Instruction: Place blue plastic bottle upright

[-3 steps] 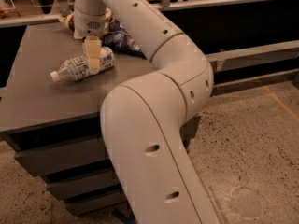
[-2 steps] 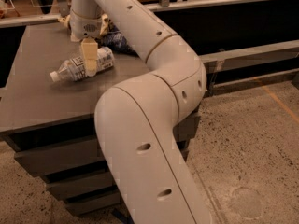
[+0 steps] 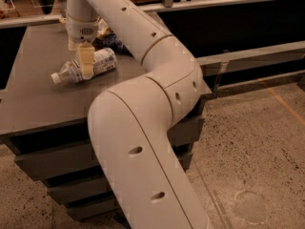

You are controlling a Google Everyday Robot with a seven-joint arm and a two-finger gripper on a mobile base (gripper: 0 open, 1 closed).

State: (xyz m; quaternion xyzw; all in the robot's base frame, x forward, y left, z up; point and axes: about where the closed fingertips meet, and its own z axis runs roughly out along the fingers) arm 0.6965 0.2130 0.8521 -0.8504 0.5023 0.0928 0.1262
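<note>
The arm [image 3: 143, 142] is thick, smooth off-white tubing in rounded segments, with small dark oval holes along its shells and a thin darker seam at the elbow joint. Its claw [image 3: 86, 73] is pale yellowish-tan and sits low over the counter [image 3: 33, 104].

Matt cream gripper [image 3: 86, 73] at clear plastic bottle [image 3: 103, 60]

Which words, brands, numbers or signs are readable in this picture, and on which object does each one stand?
No text can be read.
blue plastic bottle, lying on its side on the table: white label with dark print, too blurred to read.
dark blue snack bag behind it: print too blurred to read.
gripper, down at the bottle's middle: no marking visible.
</note>
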